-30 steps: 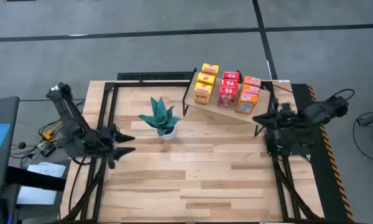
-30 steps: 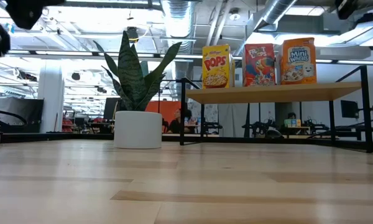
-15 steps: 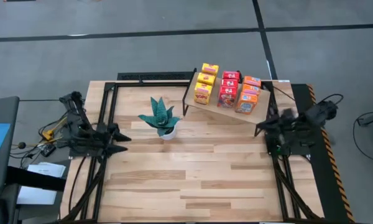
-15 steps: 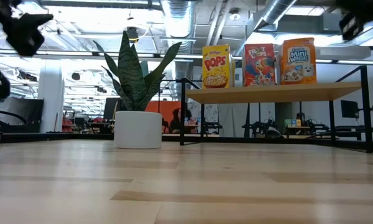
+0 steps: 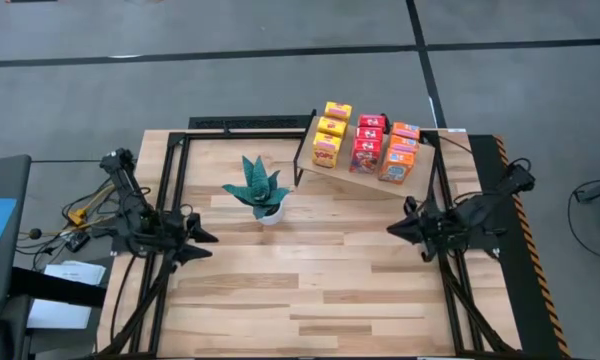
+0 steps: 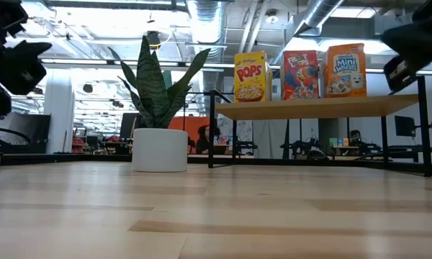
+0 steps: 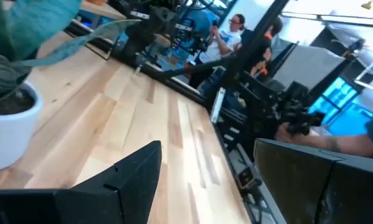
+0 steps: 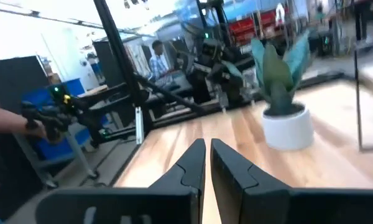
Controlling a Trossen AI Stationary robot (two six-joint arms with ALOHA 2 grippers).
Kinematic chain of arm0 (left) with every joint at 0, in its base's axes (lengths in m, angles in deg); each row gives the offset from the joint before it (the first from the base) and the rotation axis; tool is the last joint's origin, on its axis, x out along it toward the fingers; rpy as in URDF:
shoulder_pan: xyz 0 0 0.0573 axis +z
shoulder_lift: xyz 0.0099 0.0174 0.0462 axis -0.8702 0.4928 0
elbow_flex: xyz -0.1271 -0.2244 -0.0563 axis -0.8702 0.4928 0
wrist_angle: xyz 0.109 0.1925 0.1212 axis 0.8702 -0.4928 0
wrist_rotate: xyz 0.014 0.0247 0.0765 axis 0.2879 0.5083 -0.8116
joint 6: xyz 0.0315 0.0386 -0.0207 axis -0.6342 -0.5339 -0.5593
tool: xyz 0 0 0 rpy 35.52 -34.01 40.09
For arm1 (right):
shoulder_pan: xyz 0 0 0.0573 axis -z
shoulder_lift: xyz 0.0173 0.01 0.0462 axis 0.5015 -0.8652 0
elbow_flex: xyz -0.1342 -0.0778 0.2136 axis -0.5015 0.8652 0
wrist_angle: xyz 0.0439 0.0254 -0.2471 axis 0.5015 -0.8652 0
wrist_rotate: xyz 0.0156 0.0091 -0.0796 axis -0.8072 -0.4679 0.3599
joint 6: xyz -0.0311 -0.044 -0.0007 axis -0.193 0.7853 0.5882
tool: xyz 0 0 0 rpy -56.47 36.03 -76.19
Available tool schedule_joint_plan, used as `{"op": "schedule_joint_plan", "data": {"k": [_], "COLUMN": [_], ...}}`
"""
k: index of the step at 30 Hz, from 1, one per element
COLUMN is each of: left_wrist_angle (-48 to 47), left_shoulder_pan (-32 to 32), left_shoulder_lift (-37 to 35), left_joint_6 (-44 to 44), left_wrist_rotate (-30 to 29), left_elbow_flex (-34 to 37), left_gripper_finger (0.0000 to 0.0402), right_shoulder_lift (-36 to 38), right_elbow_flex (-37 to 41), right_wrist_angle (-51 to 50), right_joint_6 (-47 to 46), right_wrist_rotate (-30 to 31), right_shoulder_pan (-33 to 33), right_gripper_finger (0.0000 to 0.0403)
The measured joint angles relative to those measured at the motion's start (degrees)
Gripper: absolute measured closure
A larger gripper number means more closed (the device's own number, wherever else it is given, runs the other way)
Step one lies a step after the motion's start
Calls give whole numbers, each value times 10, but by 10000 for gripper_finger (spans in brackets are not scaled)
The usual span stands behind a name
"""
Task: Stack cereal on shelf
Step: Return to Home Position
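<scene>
Nine cereal boxes [image 5: 368,144] stay on shelf [image 5: 426,160]; right tool [image 5: 393,229] swung inward.

Ahead, potted plant [image 8: 282,102]; fingers [image 8: 188,169] closed together.

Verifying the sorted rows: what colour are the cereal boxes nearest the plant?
Those cereal boxes are yellow; the high view shows it best.

The right arm's dark two-finger gripper [image 5: 398,229] has drawn away from the light-wood plank shelf on black legs [image 5: 425,168] and now points across the table toward its middle. The left arm has folded in closer to its base, its dark gripper [image 5: 202,234] sitting lower.
</scene>
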Motion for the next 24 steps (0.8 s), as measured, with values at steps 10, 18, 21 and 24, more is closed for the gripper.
{"op": "schedule_joint_plan", "data": {"k": [10, 18, 21, 24], "left_wrist_angle": [-16, -23, -23, -23], "left_shoulder_pan": [0, 0, 0, 0], "left_shoulder_lift": [0, 0, 0, 0], "left_joint_6": [-4, 3, 5, 6], "left_wrist_rotate": [-35, -72, -70, -70], "left_elbow_flex": [0, 1, 1, 1], "left_gripper_finger": [152, 152, 152, 152], "right_shoulder_lift": [-13, -14, -14, -14], "right_elbow_flex": [0, 0, 0, 0], "right_wrist_angle": [-17, -20, -20, -21], "right_joint_6": [8, 22, 22, 22], "right_wrist_rotate": [31, 24, 23, 22], "right_shoulder_pan": [12, 12, 12, 12], "right_gripper_finger": [351, 351, 351, 351]}}
